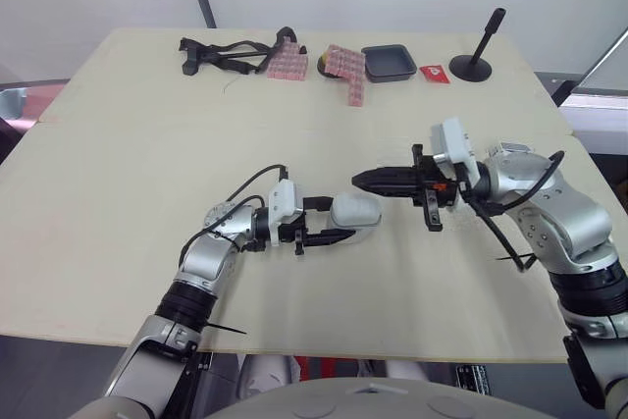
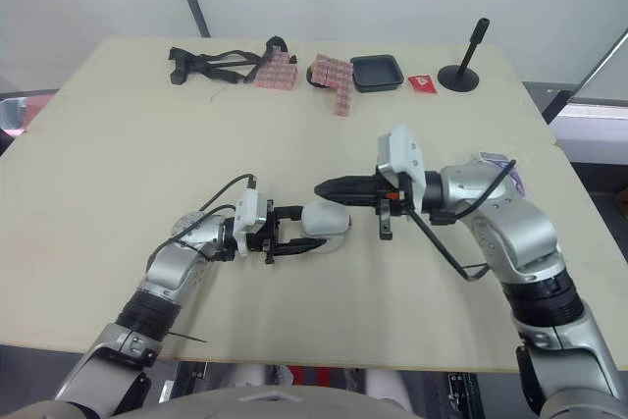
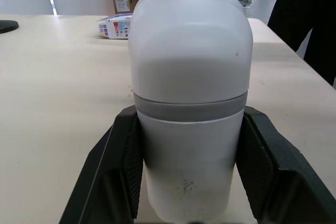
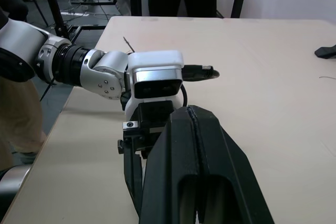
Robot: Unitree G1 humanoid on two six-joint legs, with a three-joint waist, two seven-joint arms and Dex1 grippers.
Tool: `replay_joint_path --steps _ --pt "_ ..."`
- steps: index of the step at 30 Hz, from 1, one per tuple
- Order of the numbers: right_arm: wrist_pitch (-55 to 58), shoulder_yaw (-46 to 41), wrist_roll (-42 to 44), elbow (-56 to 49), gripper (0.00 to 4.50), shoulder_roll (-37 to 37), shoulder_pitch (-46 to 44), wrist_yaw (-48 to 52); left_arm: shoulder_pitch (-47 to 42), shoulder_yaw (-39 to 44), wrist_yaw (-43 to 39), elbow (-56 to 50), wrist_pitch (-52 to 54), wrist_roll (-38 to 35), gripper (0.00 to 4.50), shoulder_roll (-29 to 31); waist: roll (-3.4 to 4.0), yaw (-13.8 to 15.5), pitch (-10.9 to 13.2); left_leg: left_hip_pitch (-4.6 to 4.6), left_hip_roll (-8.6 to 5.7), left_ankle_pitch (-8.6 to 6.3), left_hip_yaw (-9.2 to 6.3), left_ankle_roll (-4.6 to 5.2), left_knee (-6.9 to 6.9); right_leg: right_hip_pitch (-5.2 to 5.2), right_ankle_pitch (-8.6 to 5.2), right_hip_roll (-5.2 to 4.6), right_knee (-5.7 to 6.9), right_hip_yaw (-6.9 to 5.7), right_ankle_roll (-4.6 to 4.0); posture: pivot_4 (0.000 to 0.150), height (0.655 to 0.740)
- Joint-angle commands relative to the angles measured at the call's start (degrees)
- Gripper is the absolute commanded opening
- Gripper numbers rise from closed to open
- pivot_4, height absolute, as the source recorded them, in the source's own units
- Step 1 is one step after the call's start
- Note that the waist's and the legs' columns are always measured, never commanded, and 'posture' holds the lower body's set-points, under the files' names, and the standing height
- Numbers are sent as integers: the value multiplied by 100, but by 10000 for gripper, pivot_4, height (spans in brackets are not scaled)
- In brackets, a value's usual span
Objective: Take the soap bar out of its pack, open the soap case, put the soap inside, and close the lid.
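Soap case (image 1: 355,210) stands low at the middle of the table (image 1: 147,144), and my left gripper (image 1: 341,219) has it clamped: in the left wrist view the two black fingers (image 3: 121,171) press flat against the sides of the lower half, while the domed lid (image 3: 189,35) juts up free over the fingertips above a grey seam band that looks shut. What the next move turns on is the line of the soap case. Its long axis stands upright, square to the left gripper, so the free lid end faces up. My right gripper (image 1: 358,180) has its fingers pressed together into one point, aimed back along nearly the left gripper's line from the opposite side; its tip sits just beside the lid end, a little farther from me than the case (whether it touches I cannot tell). I judge the right arm is the one placed to work the lid while the left holds the base. A small printed box (image 3: 115,26) lies well apart on the table; it may be the pack.
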Motion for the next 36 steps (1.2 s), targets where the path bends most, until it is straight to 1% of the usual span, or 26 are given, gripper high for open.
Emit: replay_joint_path --steps 1,24,36 --pt "-170 16 -93 -69 218 -6 1 37 0 45 20 -218 10 -51 22055 39 0 0 0 0 0 0 0 0 0 0 0 0 0 0 0 1500 7400" --pt "-631 411 -894 370 218 -302 343 347 41 48 69 -298 80 -52 22055 74 0 -20 0 1 1 0 0 0 -6 1 0 0 -4 0 0 1500 7400" --pt "-786 680 -1321 739 218 -395 455 247 27 68 107 -310 71 -62 22055 64 0 -62 -1 12 1 0 0 -1 -7 12 0 -6 -7 -1 0 1500 7400"
